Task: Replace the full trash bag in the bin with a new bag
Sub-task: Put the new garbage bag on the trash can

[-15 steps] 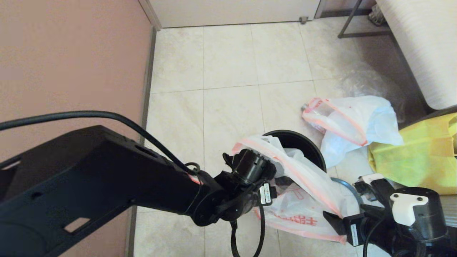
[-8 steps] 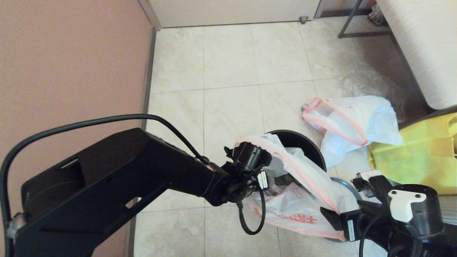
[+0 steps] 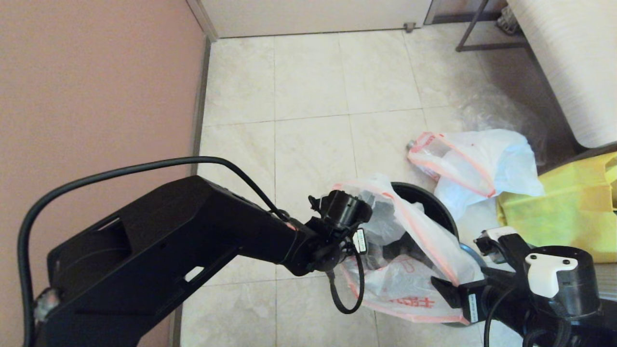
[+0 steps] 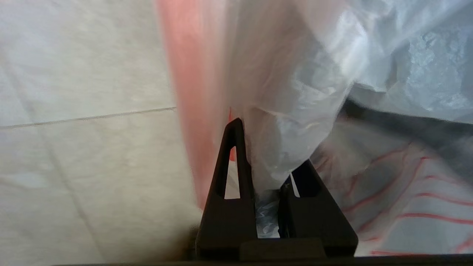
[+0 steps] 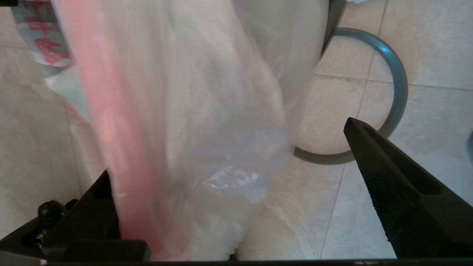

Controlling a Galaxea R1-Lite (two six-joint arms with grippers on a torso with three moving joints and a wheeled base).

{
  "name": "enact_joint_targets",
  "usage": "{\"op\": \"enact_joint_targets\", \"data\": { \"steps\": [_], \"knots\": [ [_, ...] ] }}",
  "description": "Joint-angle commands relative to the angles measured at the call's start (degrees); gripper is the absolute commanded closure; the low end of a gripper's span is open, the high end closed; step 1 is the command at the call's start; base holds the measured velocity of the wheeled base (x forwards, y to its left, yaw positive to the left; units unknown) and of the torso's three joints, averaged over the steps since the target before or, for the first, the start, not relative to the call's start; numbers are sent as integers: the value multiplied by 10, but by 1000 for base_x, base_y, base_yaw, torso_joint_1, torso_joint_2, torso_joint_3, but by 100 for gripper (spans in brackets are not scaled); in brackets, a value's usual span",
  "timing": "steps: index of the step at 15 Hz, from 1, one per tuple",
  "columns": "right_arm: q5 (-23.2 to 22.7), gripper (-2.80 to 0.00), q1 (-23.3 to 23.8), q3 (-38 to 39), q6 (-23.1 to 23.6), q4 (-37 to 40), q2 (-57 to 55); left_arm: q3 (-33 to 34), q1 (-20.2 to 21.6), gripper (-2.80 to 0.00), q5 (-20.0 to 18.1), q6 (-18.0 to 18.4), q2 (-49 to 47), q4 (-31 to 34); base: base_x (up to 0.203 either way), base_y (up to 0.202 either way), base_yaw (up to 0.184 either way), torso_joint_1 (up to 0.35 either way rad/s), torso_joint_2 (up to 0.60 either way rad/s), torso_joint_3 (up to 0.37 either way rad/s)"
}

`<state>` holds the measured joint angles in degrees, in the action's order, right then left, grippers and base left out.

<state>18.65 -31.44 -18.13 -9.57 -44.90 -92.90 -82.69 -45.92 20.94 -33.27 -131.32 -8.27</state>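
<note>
**New Bag Fitting: Left Hem Gripped, Bin Not Yet Lined**

Beige floor tiles (image 3: 313, 159) run from a pink wall (image 3: 96, 82) on the left to the yellow fabric bag (image 3: 554, 212) on the right.

1. Left gripper (image 4: 266, 184): jaws are narrow and pinch a bunched fold of the new bag (image 3: 409, 270) just below its pink-orange drawstring hem, at the left side of the bin.
2. New bag: its film is draped over the near side of the bin (image 3: 434, 202), red print facing the robot. The mouth is not spread around the opening.
3. Right gripper (image 5: 236, 221): jaws stand wide, with the bag's hem and film hanging between them, not clamped.
4. Grey hoop (image 5: 391, 74): lies flat on the tiles beside the bin, off the pail.
5. Full trash bag (image 3: 477, 164): rests on the floor behind and right of the bin, against the fabric bag.

Status: removal appears complete. Remaining, by judgement: grip the right hem, open the mouth over the rim, seat the liner, refit the hoop.
</note>
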Motion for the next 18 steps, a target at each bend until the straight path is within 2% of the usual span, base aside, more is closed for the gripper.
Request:
{"op": "enact_joint_targets", "data": {
  "steps": [1, 5, 10, 13, 15, 16, 18],
  "knots": [
    [1, -280, 0, -2, -1, -4, 2, 6, 1, 0, 5, -2, 3, -1, 0, 0, 0, 0, 0, 0],
    [0, -280, -12, -14, 8, -3, 22, 20, 14, 0, 7, -6, 32, 14, 0, 0, 0, 0, 0, 0],
    [-1, -280, -88, -11, 12, 31, 109, 16, 31, 0, 11, -6, 61, 33, 0, 0, 0, 0, 0, 0],
    [-15, -280, -94, -10, 12, 46, 117, 16, 46, 0, 24, -7, 77, 44, 0, 0, 0, 0, 0, 0],
    [-58, -280, -95, -10, 10, 45, 127, 18, 51, 0, 29, -8, 73, 49, 0, 0, 0, 0, 0, 0],
    [-102, -280, -95, -10, -1, 46, 143, 15, 54, 0, 34, -10, 69, 60, 0, 0, 0, 0, 0, 0],
    [-121, -280, -94, -13, -30, 48, 166, 8, 61, 0, 38, -15, 67, 67, 0, 0, 0, 0, 0, 0]
  ]
}}
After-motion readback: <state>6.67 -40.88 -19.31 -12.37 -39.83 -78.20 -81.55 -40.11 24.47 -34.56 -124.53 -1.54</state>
